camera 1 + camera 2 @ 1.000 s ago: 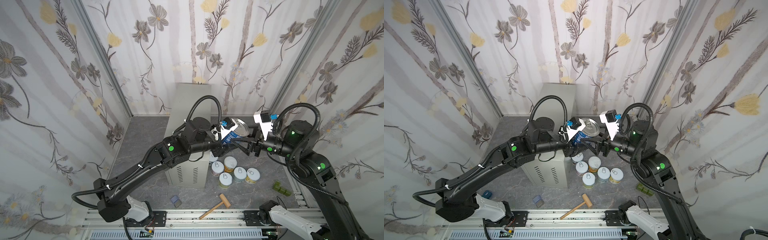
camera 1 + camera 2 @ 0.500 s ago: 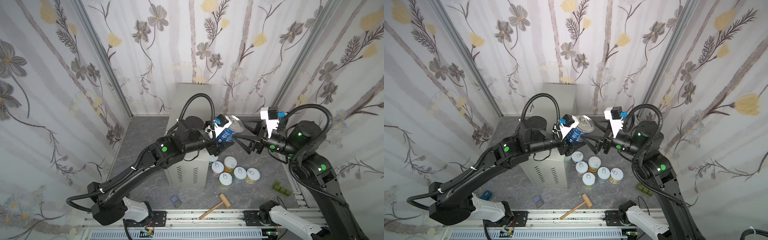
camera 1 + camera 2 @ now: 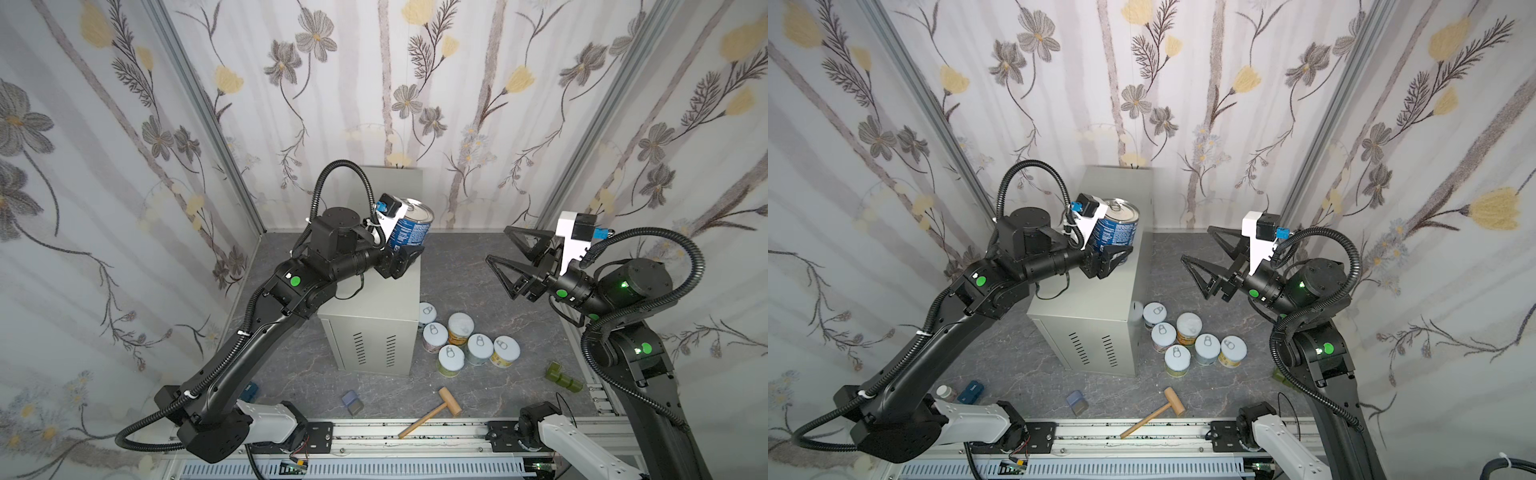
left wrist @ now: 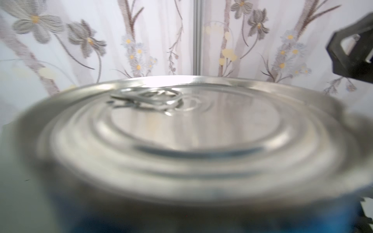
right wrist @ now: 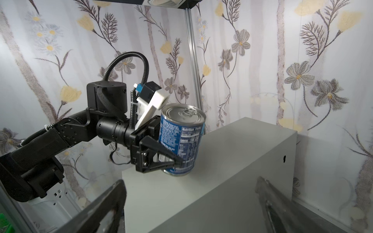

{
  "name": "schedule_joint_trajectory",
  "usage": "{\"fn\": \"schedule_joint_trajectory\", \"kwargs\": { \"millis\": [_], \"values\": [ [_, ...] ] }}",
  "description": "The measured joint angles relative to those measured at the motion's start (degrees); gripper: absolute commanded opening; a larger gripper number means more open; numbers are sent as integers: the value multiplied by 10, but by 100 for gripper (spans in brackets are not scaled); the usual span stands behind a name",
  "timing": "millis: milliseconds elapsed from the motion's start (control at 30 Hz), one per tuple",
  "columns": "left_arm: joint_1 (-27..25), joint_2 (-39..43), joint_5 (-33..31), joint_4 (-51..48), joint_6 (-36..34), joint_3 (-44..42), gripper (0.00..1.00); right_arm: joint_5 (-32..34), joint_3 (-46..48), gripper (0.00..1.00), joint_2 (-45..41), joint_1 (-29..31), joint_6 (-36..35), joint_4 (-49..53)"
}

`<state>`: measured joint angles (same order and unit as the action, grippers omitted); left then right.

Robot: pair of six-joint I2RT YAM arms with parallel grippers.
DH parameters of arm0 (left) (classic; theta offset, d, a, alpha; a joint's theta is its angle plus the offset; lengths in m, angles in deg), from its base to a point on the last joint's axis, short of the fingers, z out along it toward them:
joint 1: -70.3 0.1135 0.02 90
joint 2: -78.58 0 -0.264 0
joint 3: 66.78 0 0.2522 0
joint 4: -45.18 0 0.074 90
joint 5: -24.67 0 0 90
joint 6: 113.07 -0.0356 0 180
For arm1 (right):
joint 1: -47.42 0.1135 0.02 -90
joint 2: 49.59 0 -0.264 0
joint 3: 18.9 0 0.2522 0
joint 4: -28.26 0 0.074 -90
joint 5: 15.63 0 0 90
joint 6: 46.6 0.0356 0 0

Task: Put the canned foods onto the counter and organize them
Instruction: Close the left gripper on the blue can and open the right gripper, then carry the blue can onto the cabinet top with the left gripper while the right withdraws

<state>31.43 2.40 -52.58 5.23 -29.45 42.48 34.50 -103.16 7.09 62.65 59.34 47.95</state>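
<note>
left gripper (image 5: 176, 153) pinches the tilted blue can (image 5: 181, 139), right gripper (image 3: 496, 243) spread wide, well apart.

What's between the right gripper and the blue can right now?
Nothing solid. In both top views, only open air separates the right gripper from the blue can, with bare floor beneath that gap.

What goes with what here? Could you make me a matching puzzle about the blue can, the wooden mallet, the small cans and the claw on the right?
1 blue can
2 wooden mallet
3 small cans
4 right gripper

a open, empty
b standing together on the floor beside the grey box
c lying on the floor by the front rail
d gripped by the left gripper over the grey box

Pairs: 1-d, 2-c, 3-b, 4-a
</note>
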Motion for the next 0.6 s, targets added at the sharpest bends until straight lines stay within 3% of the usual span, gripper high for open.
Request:
{"fn": "schedule_joint_trajectory", "kwargs": {
  "millis": [300,600],
  "values": [
    [150,-106,110,79,61,66,0,15,94,100,-62,-1,-40,-15],
    [195,-197,181,127,83,104,0,-3,136,100,-119,0,-62,-44]
  ]
}}
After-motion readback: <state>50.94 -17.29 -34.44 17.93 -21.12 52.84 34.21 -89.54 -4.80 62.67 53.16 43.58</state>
